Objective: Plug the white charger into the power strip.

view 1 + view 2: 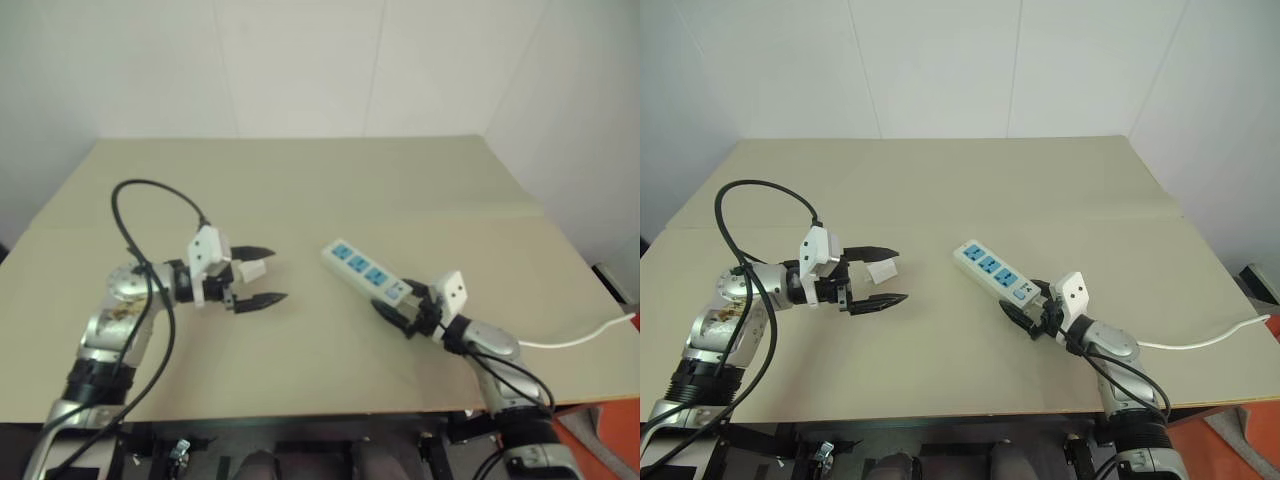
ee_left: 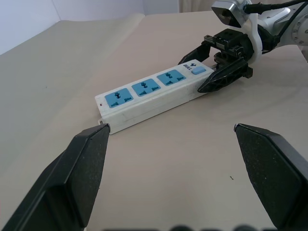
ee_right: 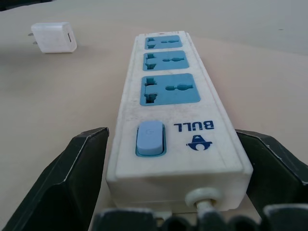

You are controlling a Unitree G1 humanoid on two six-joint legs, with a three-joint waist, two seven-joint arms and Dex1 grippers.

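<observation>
The power strip (image 1: 362, 270) is a white bar with three blue sockets, lying slantwise on the tan table right of centre. My right gripper (image 1: 398, 312) is at its switch end, open, one black finger (image 3: 72, 178) along each side of the strip. I cannot tell whether they touch it. The white charger (image 1: 253, 269) lies on the table left of the strip, its prongs pointing away from it. My left gripper (image 1: 278, 274) hovers over the charger, open wide and holding nothing, pointing toward the strip.
The strip's thin white cable (image 1: 580, 338) runs off past the table's right edge. A black cable (image 1: 150, 190) loops above my left arm. The tan table (image 1: 300, 180) stretches back to the white walls.
</observation>
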